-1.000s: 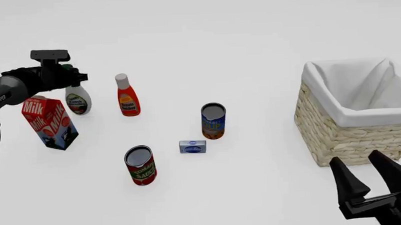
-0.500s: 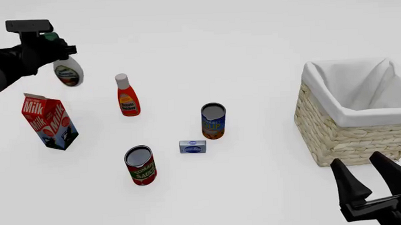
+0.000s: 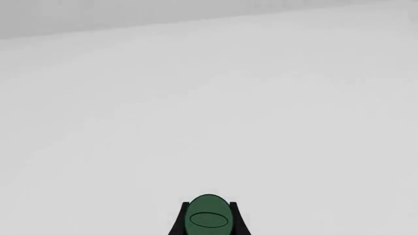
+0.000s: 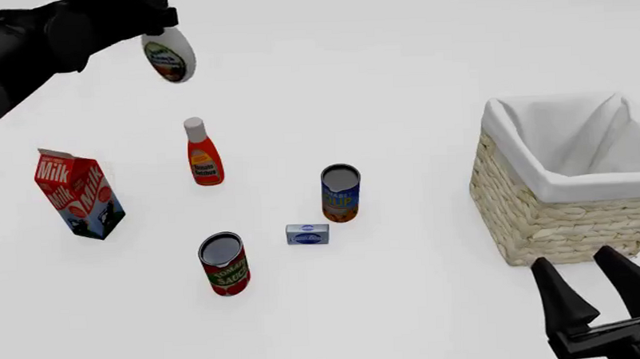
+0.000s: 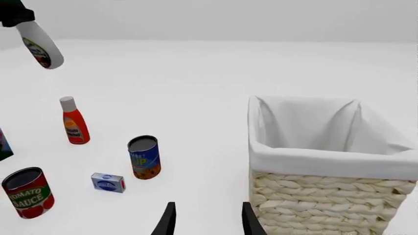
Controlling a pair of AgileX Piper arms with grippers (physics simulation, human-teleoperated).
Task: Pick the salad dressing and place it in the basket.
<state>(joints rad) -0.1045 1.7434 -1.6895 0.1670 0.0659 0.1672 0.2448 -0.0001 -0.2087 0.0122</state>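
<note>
Left end effector [image 4: 157,19] grips the salad dressing [image 4: 169,57] by its green cap, holding it in the air above the desk [image 4: 402,81], far left of the basket [image 4: 571,179]. Right end effector [image 4: 603,285] rests spread wide, empty, near the basket.

Bright, even, diffuse light fills all views. Shadows under the cans [image 4: 341,193] and basket [image 4: 561,219] are faint. Renders are sharp, without glare or edge distortion.

Hidden and cropped parts

The salad dressing [image 4: 169,58] cap hides behind the left gripper [image 4: 144,14]; the basket [image 4: 534,212] runs off the front view's right edge.
</note>
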